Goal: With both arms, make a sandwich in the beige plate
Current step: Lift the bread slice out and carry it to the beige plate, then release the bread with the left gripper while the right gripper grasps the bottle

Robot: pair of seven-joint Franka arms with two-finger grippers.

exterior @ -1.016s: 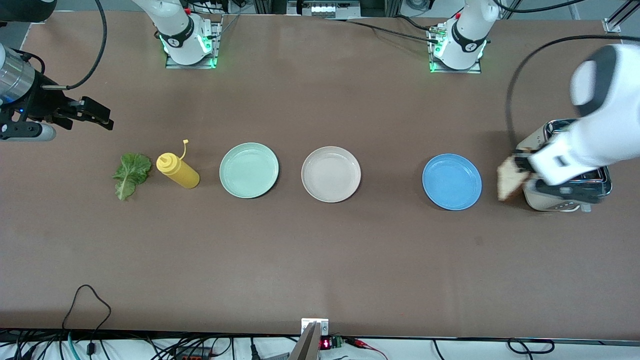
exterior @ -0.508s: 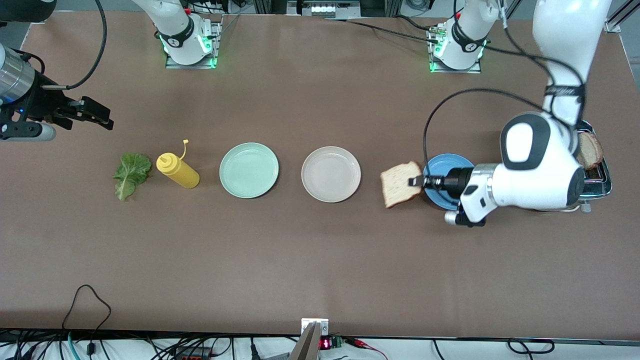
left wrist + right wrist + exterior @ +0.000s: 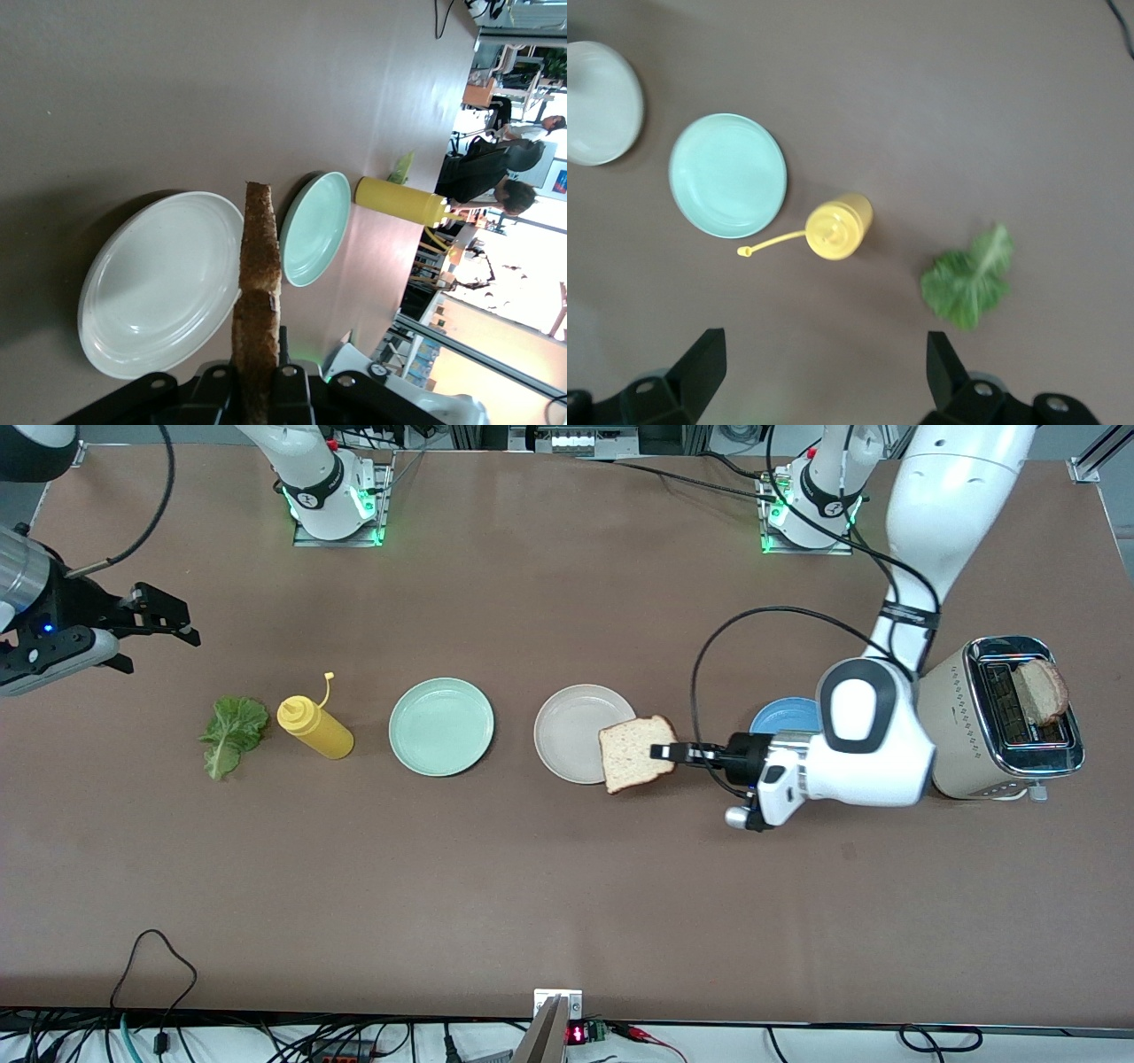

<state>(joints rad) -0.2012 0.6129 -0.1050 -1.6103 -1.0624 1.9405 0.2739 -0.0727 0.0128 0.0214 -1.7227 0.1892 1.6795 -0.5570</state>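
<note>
My left gripper [image 3: 666, 751] is shut on a pale bread slice [image 3: 631, 754] with brown crust and holds it over the edge of the beige plate [image 3: 571, 731] that faces the left arm's end. In the left wrist view the slice [image 3: 259, 301] stands edge-on between my fingers, beside the beige plate [image 3: 151, 283]. A second bread slice [image 3: 1039, 690] sticks out of the toaster [image 3: 970, 722]. The green lettuce leaf [image 3: 232, 732] lies at the right arm's end. My right gripper [image 3: 164, 622] is open and empty, up in the air near that end; its view shows the lettuce [image 3: 967, 282].
A yellow squeeze bottle [image 3: 314, 727] lies between the lettuce and the mint-green plate [image 3: 440, 726]. A blue plate [image 3: 784, 715] is partly hidden under my left arm, beside the toaster. The right wrist view shows the bottle [image 3: 837, 227] and the mint-green plate [image 3: 726, 174].
My left arm carried the bread slice from the toaster, past the blue plate, to the beige plate's edge. The right gripper shifted slightly.
</note>
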